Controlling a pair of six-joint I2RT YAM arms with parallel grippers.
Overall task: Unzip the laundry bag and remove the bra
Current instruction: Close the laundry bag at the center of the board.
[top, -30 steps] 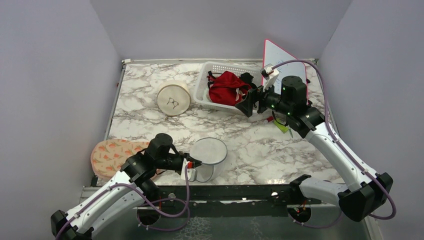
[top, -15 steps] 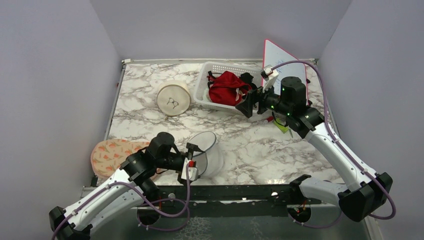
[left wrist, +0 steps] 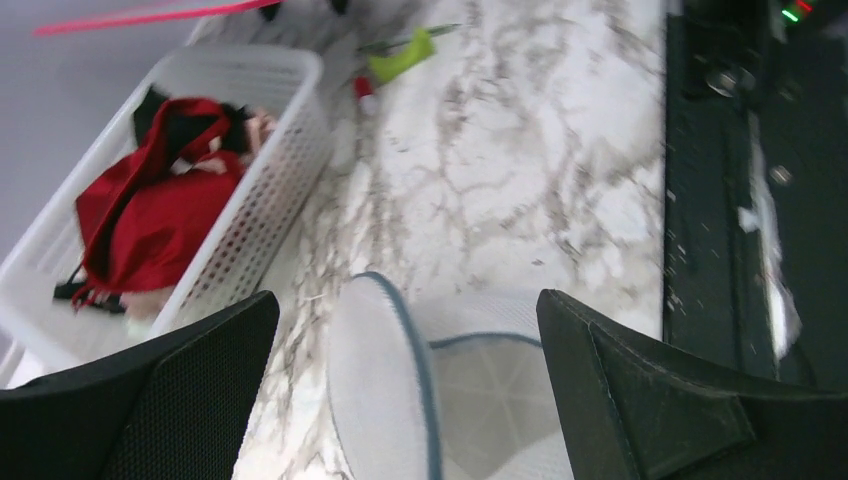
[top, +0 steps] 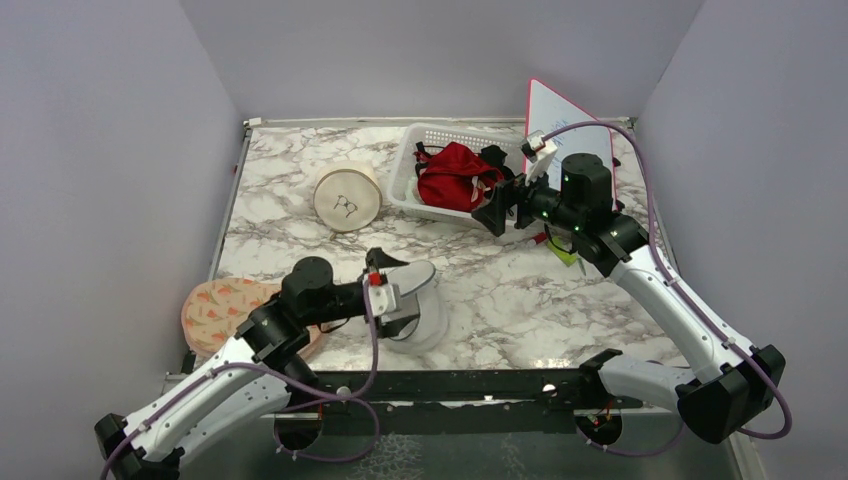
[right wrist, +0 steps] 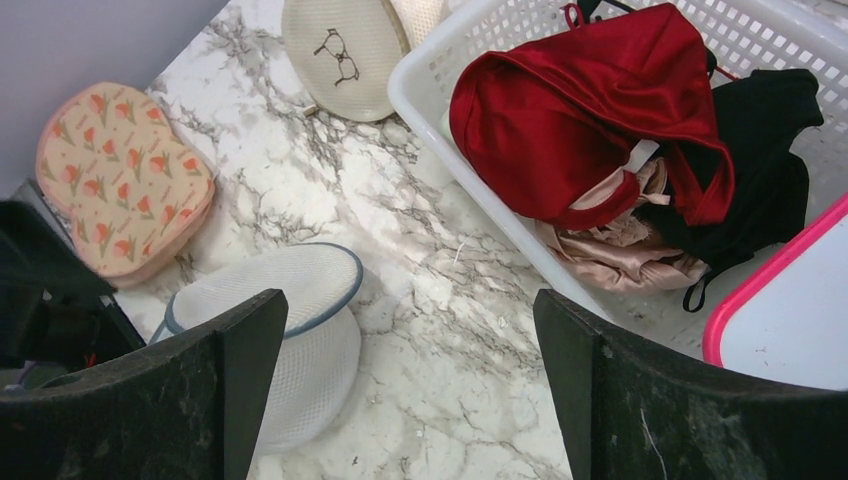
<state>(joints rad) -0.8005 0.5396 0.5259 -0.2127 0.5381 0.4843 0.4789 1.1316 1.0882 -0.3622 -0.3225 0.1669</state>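
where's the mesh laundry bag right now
In the top view the laundry bag stands near the front edge of the table, left of centre, right in front of the left gripper, with the peach pouch further to its left.

White basket [top: 404, 182] with red garment [top: 455, 172], cream round case [top: 346, 197], peach pouch [top: 222, 308], pink-edged board [top: 560, 115] on marble table [top: 520, 290]

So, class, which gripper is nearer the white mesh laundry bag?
Left. The left gripper is right at the laundry bag; the right gripper hangs well away, beside the basket.
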